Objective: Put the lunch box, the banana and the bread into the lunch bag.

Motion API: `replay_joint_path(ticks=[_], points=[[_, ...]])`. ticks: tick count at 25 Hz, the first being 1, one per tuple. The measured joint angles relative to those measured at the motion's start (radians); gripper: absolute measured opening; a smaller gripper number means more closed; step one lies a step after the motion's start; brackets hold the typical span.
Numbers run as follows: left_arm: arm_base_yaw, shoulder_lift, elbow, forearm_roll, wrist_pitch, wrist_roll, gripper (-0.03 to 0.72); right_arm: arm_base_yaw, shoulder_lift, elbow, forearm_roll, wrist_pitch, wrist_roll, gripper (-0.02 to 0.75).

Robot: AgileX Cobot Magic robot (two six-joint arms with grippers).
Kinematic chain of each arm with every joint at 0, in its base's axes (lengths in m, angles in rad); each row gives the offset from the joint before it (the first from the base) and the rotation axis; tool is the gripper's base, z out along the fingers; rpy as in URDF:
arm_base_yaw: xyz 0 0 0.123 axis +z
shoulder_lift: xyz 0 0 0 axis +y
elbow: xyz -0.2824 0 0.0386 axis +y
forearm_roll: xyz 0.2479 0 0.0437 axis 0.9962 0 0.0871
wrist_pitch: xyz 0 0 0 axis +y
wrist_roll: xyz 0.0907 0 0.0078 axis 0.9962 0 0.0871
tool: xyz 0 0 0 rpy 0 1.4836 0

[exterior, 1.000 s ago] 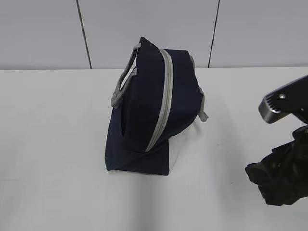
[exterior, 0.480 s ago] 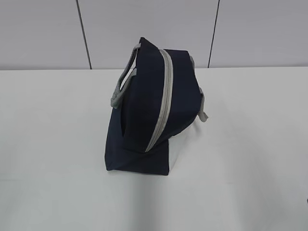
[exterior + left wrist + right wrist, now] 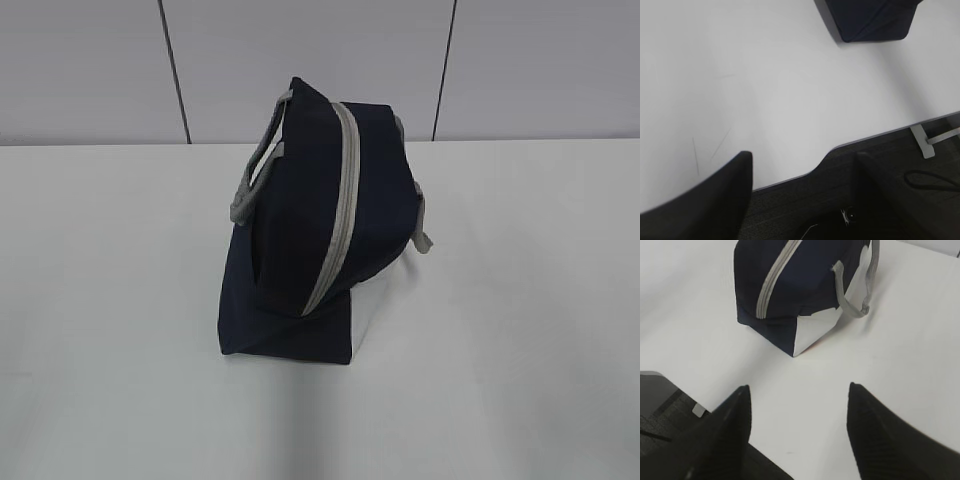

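Lunch bag (image 3: 315, 230) zipped, mid-surface (image 3: 110, 300)
Right gripper (image 3: 799, 405) jaws apart and empty, bag ahead; left gripper (image 3: 802, 165) likewise, at the near edge, bag well apart

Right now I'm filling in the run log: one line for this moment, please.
bag: zipped, on table | food: not visible | left hand: open, empty | right hand: open, empty
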Motion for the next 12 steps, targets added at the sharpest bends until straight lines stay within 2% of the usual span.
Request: replay_joint_path(ticks=[10, 12], points=[[0.000, 0.000, 0.000, 0.000, 0.000, 0.000, 0.435, -0.016, -0.002, 0.000, -0.037, 0.062, 0.026, 0.445], [0.000, 0.000, 0.000, -0.001, 0.000, 0.000, 0.435, -0.100, -0.002, 0.000, -0.024, 0.135, 0.028, 0.445]])
